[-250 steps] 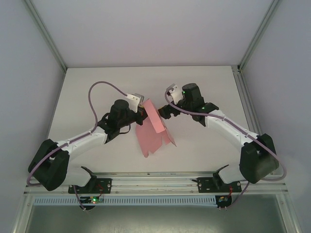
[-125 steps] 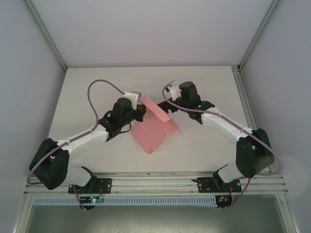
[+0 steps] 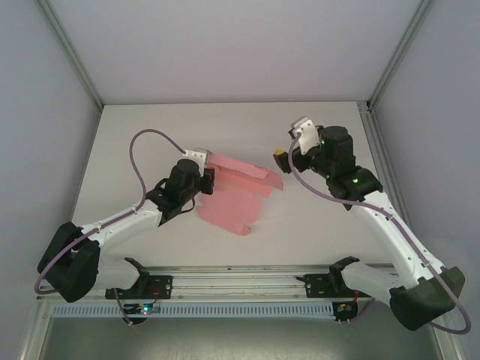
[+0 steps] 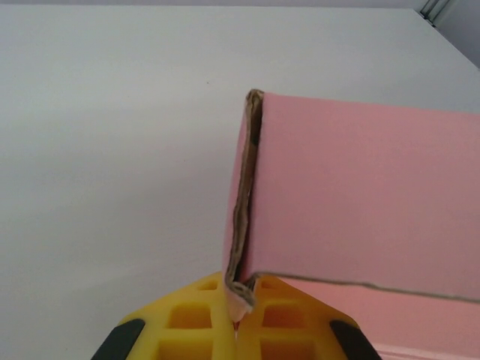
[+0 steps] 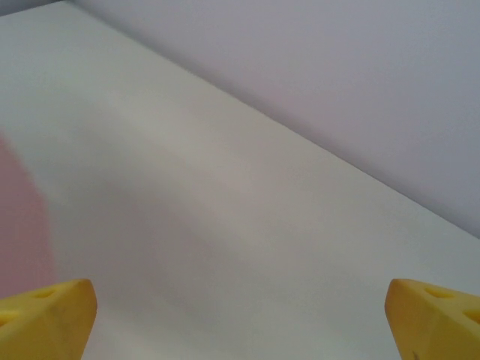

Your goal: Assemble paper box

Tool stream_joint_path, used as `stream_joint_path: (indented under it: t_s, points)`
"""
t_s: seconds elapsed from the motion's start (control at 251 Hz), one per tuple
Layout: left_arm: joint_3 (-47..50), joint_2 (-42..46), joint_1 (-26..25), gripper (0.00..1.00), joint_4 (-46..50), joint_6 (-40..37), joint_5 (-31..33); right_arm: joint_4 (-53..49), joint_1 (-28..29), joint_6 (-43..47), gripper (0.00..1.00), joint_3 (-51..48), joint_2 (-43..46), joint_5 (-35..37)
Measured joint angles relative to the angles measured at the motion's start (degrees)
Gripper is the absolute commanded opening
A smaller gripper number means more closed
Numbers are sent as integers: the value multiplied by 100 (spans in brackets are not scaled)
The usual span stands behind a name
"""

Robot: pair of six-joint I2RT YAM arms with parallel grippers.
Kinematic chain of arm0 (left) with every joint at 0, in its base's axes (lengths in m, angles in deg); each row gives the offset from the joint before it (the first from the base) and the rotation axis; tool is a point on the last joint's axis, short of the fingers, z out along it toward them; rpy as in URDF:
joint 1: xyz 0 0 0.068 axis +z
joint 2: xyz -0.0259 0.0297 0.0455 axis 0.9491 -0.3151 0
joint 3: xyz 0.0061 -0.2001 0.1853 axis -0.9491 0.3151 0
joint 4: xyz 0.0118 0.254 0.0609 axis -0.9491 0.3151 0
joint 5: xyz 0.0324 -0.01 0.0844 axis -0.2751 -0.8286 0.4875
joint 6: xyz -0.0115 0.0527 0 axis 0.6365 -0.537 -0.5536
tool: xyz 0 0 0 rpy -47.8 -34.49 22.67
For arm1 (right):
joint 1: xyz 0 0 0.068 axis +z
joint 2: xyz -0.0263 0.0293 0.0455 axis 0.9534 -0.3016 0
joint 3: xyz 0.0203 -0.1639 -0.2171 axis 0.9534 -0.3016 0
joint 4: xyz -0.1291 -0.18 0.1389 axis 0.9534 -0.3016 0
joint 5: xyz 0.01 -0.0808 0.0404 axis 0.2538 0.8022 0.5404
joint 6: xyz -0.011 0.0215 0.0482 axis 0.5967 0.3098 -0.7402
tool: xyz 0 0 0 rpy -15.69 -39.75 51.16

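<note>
While the left arm reaches from the lower left of the overhead view toward the middle, a purple cable (image 3: pixel 142 146) arches above it, and the left gripper (image 3: pixel 209 181) meets the left edge of the paper box (image 3: pixel 232 204). That box is a pink card sheet held up above the white table (image 3: pixel 150 124) just left of centre. It is only part folded: its lower portion is flat, and a long panel along its upper edge is tilted up.

Seen from the left wrist, the left gripper (image 4: pixel 236 321) sits at the bottom centre with its yellow fingers (image 4: pixel 199 319) pressed together on a thin strip of the card, so it grips the box by that edge. From the pinch, the card's raw edge rises through the middle of the frame, and the pink panel (image 4: pixel 360 195) spreads across the right half. Bare table (image 4: pixel 112 127) fills the left half.

Further right in the overhead view, the right gripper (image 3: pixel 280 157) hangs right of centre, near the right end of the raised panel but apart from it. From the right wrist, the right gripper (image 5: pixel 240 319) is spread wide, one yellow finger (image 5: pixel 45 319) in each lower corner, with nothing between them. Beyond lie the table (image 5: pixel 225 225) and a pale wall (image 5: pixel 337 67). A soft pink blur shows at the left edge, too unclear to name.
</note>
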Motion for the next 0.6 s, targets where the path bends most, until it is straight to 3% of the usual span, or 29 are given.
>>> stream_joint_path:
  t_s: [0.108,0.212,0.603]
  points:
    - [0,0,0,0,2,-26,-4,-236,380,511,98,0,-83,-498]
    - [0,0,0,0,7,-26,-33,-382,750,887,98,-2,-251,-538]
    - [0,-35,0,0,9,-17,-546,-278,1740,1270,98,52,-1342,697]
